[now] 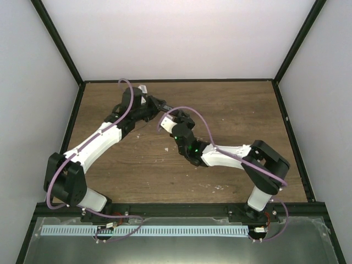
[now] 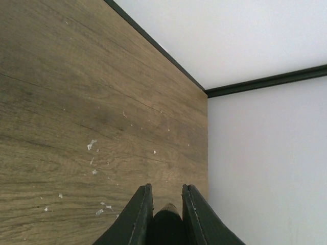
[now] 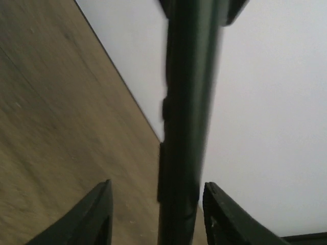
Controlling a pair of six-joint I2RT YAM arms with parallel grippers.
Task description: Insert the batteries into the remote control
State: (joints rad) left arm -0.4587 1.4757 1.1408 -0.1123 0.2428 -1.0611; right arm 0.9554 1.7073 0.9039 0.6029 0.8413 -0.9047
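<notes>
The left gripper [image 2: 166,190] clamps a dark end, likely the remote control [image 3: 186,102], toward 11 o'clock of the table [image 1: 236,110]. The right gripper [image 3: 157,185] straddles the bar with its fingers spread. If it closes off-centre, it could twist the bar loose (batteries nowhere visible).

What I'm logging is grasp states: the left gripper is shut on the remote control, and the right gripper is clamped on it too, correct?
Not quite. The left gripper is shut on the remote control, but the right gripper is open: the right wrist view shows its fingers standing clear of the remote on both sides.
</notes>
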